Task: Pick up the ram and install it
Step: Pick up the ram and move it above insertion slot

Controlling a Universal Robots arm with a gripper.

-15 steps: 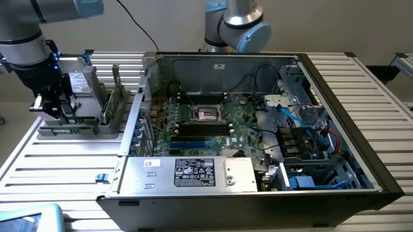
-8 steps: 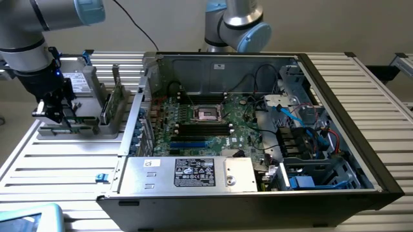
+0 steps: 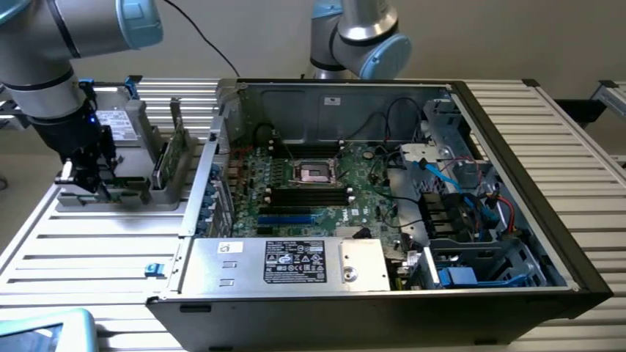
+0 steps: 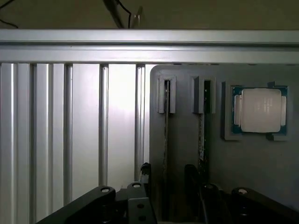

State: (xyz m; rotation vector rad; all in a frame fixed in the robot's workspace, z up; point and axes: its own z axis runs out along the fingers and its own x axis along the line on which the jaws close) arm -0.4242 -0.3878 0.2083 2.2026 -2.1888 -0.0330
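Note:
In the wrist view two rams stand on edge in the slots of a grey holder [image 4: 187, 93]: one ram [image 4: 166, 140] runs between my fingers, a second ram [image 4: 202, 135] lies beside it. My gripper [image 4: 167, 175] is open, one finger [image 4: 145, 171] on each side of the first stick with a gap to it. In the exterior view the gripper [image 3: 91, 180] hangs low over the holder [image 3: 117, 199] at that view's left, and a green ram [image 3: 170, 158] stands upright in it. The motherboard's black memory slots [image 3: 308, 196] lie inside the open case.
A square silver processor [image 4: 260, 110] sits in a pocket of the holder beyond the sticks. The open computer case [image 3: 528, 147] fills the exterior view's middle and right, with cables, a drive cage and a power supply [image 3: 284, 264]. A slatted aluminium table [image 3: 88, 249] carries everything.

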